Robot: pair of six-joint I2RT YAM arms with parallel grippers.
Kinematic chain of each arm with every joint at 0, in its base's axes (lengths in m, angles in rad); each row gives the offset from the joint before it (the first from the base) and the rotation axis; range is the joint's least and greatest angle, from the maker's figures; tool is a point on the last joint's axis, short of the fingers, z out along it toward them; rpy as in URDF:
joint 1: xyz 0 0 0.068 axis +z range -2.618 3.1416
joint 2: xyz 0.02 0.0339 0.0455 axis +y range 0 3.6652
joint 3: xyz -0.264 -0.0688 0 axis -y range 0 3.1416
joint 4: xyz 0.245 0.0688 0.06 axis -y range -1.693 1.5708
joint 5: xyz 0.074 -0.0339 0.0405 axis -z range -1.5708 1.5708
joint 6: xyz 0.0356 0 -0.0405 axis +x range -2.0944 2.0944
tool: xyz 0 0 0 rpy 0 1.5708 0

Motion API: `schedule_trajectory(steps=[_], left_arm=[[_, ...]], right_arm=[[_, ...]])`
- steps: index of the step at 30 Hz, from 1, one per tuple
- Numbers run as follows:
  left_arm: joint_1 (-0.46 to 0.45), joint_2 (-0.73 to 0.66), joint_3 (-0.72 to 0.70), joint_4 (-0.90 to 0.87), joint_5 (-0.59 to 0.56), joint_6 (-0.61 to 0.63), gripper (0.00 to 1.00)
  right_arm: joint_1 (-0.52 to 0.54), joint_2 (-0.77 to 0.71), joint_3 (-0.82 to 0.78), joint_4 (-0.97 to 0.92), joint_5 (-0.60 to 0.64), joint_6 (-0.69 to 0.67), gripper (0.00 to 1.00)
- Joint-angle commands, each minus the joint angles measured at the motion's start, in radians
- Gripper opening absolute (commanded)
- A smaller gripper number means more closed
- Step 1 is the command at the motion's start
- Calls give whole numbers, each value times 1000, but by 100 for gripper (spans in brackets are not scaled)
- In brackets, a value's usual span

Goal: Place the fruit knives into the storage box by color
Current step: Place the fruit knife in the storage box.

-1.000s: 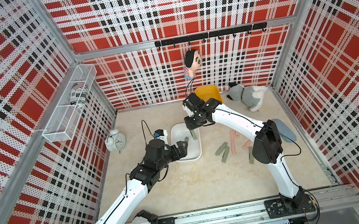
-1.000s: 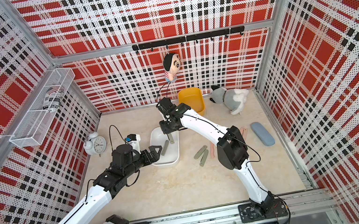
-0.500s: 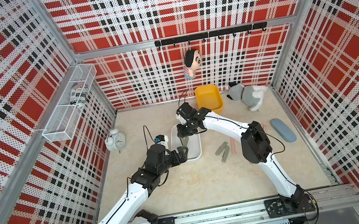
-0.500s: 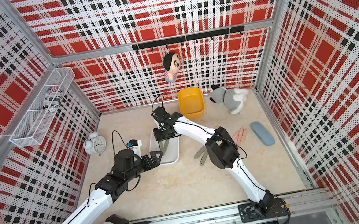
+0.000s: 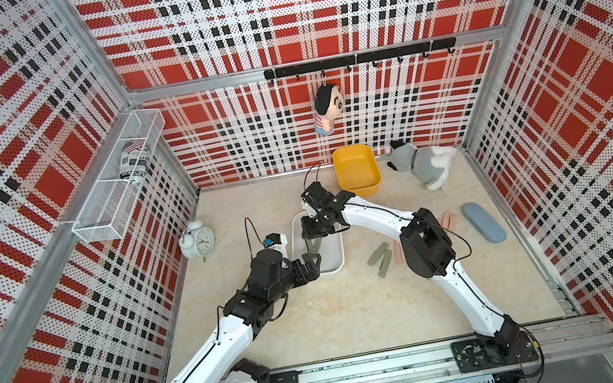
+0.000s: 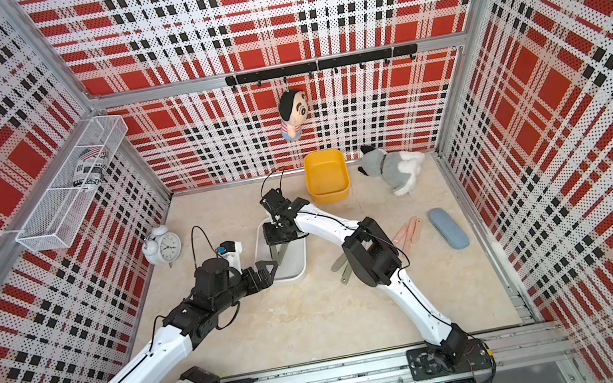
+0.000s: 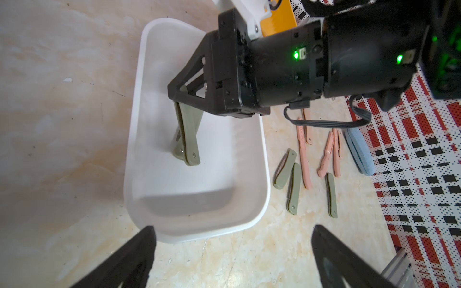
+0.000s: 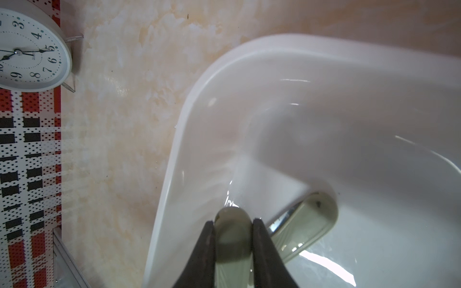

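Your largest container is the wire basket point(image 5: 98, 229) on the left wall, with a printed roll point(image 5: 134, 162) lying in its rear half. Next is the white storage box point(image 5: 333, 259), left of centre on the table point(image 5: 319, 325). Inside it a green fruit knife point(image 8: 232, 249) stands steeply, pinched by the right gripper point(image 8: 233, 224). A second green knife point(image 8: 311, 219), with a strip of metal blade showing along its edge, sits right against the first. That one is not pinched; it is outside the jaws. In the left wrist view both lower ends reach close to the box floor. The yellow box point(image 5: 361, 191) stands behind the white one by the back wall, apart from it.

Your right arm point(image 5: 428, 248) rises from the front rail with its elbow high above the loose knives. Its forearm runs left to the white box, and the gripper points down into it, clenched on the green fruit knife. Your left arm point(image 5: 212, 343) stretches low from the front left corner. The left gripper point(image 7: 232, 230) faces the box's near end wall, jaws spread wide and released.

Right of the white box, three loose green knives point(image 7: 294, 189) lie on the table. The pink knives point(image 7: 304, 159) lie just beyond them, toward a blue-grey case point(image 5: 482, 222)
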Motion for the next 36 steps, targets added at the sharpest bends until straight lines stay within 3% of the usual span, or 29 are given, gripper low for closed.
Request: schedule_trajectory(steps=[1,11,20,23,30,36], left_arm=[[6,-10,-8,27,2,-8,99],[6,-19,-8,23,-3,-6,99],[5,-25,-8,20,-6,-8,99],[5,-27,-5,18,-6,-7,99],[-3,-54,52,-33,-28,10,99],[-31,-54,165,-101,-63,50,99]], right_arm=[[-18,35,23,41,-21,31,20],[-26,60,47,45,-43,46,25],[-26,44,38,46,-44,41,48],[-25,24,31,51,-47,33,50],[-36,-123,-23,66,-25,-12,57],[-77,-336,-180,76,36,-57,61]])
